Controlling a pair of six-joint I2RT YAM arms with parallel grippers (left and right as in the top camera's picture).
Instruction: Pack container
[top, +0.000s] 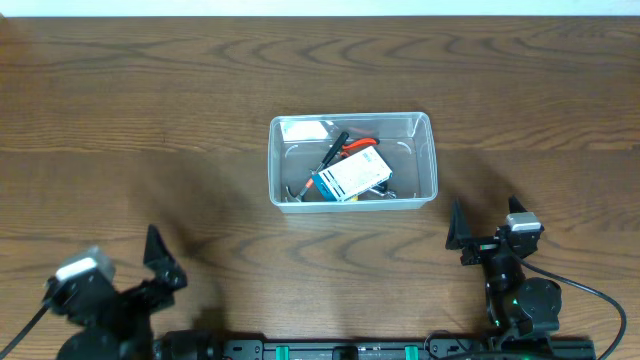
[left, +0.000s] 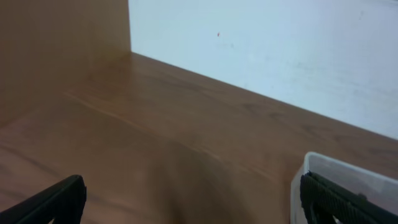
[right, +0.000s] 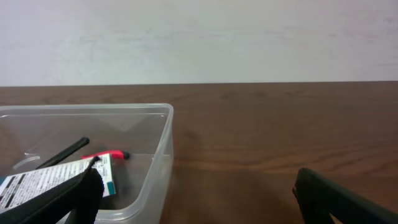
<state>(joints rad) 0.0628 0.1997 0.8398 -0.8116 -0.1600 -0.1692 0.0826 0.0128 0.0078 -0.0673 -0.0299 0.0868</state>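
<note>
Dark wood-grain table (top: 150, 100) fills the room's foreground, with a pale wall (right: 199, 37) beyond its far edge. At about seven o'clock on it the left gripper (top: 163, 262) hangs with its fingers spread wide and nothing between them. At four o'clock the right gripper (top: 486, 222) is the same, jaws fully apart and empty. Both are raised near the front edge, well apart from each other. The container (top: 432, 160) stands at the table's centre, at roughly two o'clock from the left gripper and ten o'clock from the right. In the right wrist view its near corner (right: 165, 155) is just ahead. Inside it lie a blue-and-white box (top: 352, 175), a red-handled tool (top: 358, 146) and a black tool (top: 333, 150), with something white (top: 305, 129) in the ten o'clock corner. I see nothing loose on the bare wood around the tub, so the packing looks close to done, or the right arm is waiting at rest. If another piece comes, whichever arm carries it should come in from above and clear the thick rim before lowering. The drop should go toward the open three o'clock end rather than onto the tilted box. The spare arm should keep out of the way.
</note>
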